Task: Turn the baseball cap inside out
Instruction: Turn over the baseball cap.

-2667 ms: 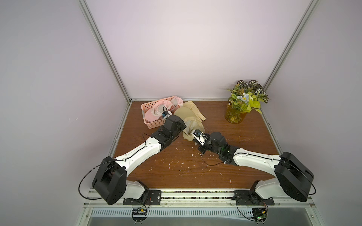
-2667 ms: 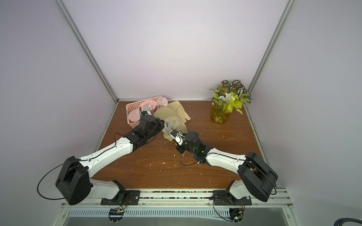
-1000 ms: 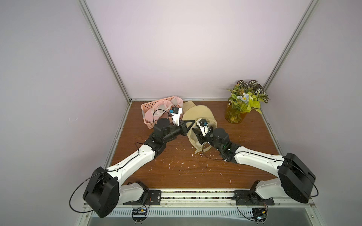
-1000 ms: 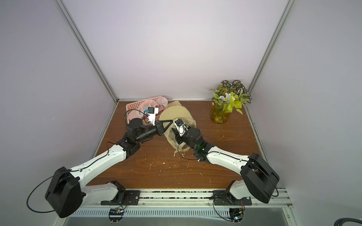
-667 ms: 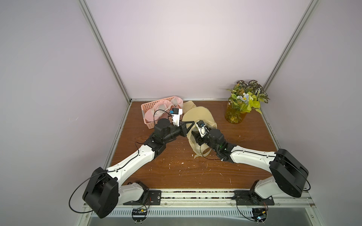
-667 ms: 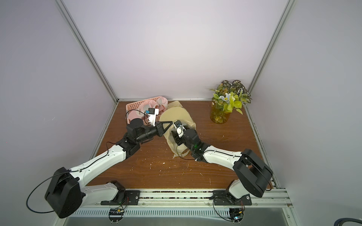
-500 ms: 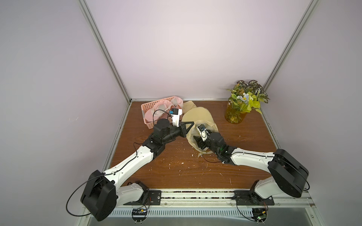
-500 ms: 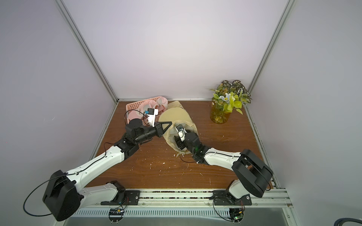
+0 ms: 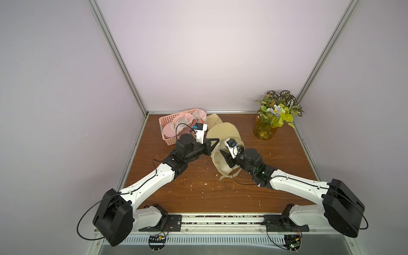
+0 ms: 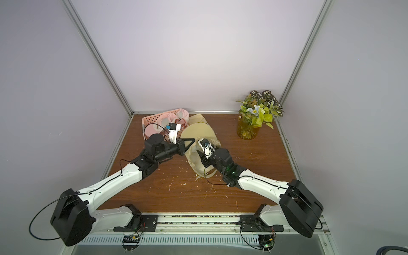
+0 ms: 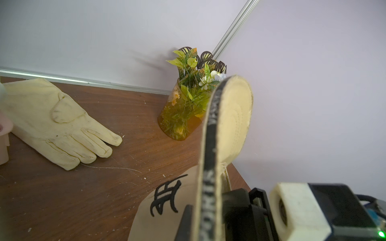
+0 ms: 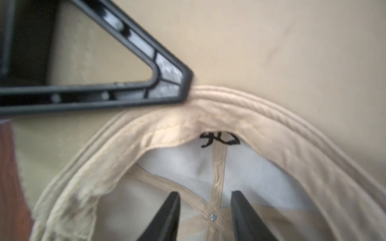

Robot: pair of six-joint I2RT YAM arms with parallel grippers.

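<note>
The beige baseball cap [image 9: 222,133] [image 10: 198,132] stands on edge, brim up, its hollow facing the right arm. My left gripper [image 9: 217,140] [image 10: 193,140] [image 11: 205,221] is shut on the cap's brim, pinching its lettered edge [image 11: 210,167]. My right gripper [image 9: 224,154] [image 10: 199,154] [image 12: 205,195] is inside the crown, open. Its fingertips straddle the centre rivet [image 12: 213,217] where the lining seams meet, without pinching it. Black embroidery [image 11: 166,195] shows on the outside of the crown.
A pale yellow glove [image 11: 58,121] [image 9: 213,119] lies behind the cap. A pink basket [image 9: 170,120] with pink caps stands at the back left. An amber vase of plants [image 9: 266,130] [image 11: 179,116] stands at the back right. White crumbs dot the wooden table [image 9: 198,194].
The cap was already held up earlier; the left gripper still holds it lifted on edge. Over the last second the right gripper pushed deeper into the crown, its jaws widening, then narrowing.
</note>
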